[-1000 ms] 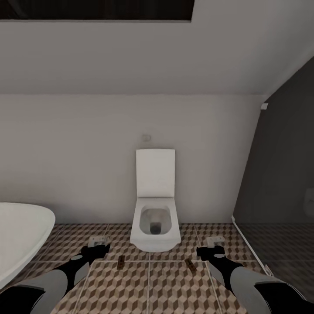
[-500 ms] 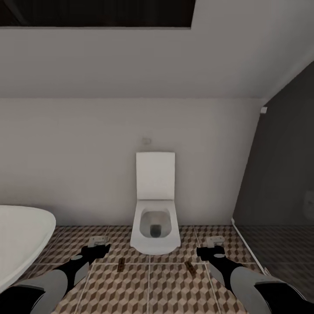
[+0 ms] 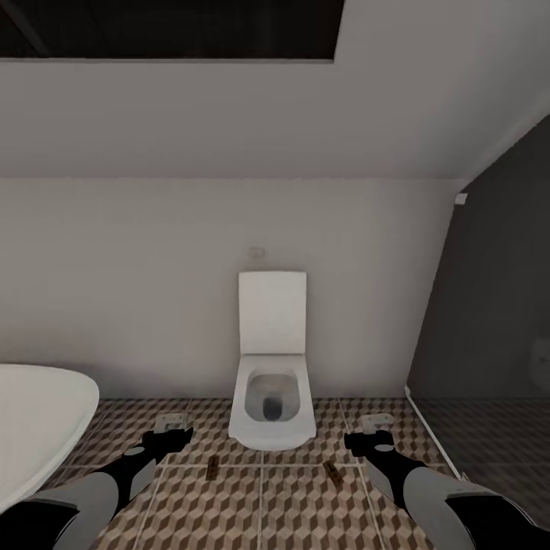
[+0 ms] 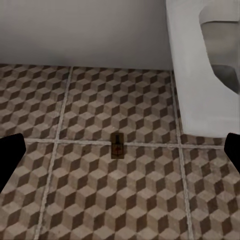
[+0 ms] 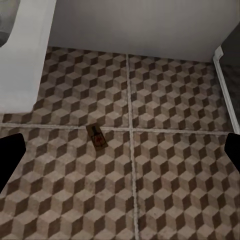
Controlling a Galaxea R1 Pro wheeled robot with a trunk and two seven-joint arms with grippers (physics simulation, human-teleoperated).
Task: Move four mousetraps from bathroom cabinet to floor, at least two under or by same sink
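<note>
Two mousetraps lie flat on the cube-patterned bathroom floor (image 3: 290,504) in front of a white toilet. One mousetrap (image 3: 212,468) (image 4: 117,145) lies ahead of my left gripper (image 3: 172,430). The other mousetrap (image 3: 331,470) (image 5: 96,136) lies ahead of my right gripper (image 3: 374,430). Both grippers hover above the tiles, open and empty. In each wrist view the dark fingertips (image 4: 9,155) (image 5: 233,150) stand wide apart at the picture's edges. The cabinet and the bathroom sink are out of view.
A white toilet (image 3: 272,397) with its lid up stands against the white wall straight ahead. A white bathtub (image 3: 38,420) curves in at the left. A dark glass partition (image 3: 489,351) with a low white sill closes the right side.
The whole head view has shifted: toilet, wall and mousetraps sit slightly lower in the picture, so the camera moved. Both arms keep their pose and both mousetraps stay put on the floor.
</note>
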